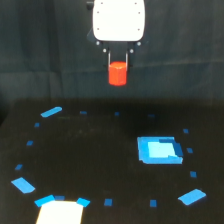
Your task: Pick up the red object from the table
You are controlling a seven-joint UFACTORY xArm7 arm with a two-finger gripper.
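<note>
The red object (118, 73) is a short bright red-orange cylinder held between the two dark fingers of my gripper (118, 64). The gripper hangs under a white arm housing (118, 20) at the top centre of the exterior view. The cylinder is well above the black table (95, 150), in front of the dark backdrop. The gripper is shut on the cylinder, whose lower part sticks out below the fingertips.
A flat blue square (159, 150) lies on the table toward the exterior view's right. Small blue tape marks ring the table, with larger blue patches at the left (22, 185), far left (51, 112) and right (192, 197). A bright white patch (60, 212) sits at the bottom edge.
</note>
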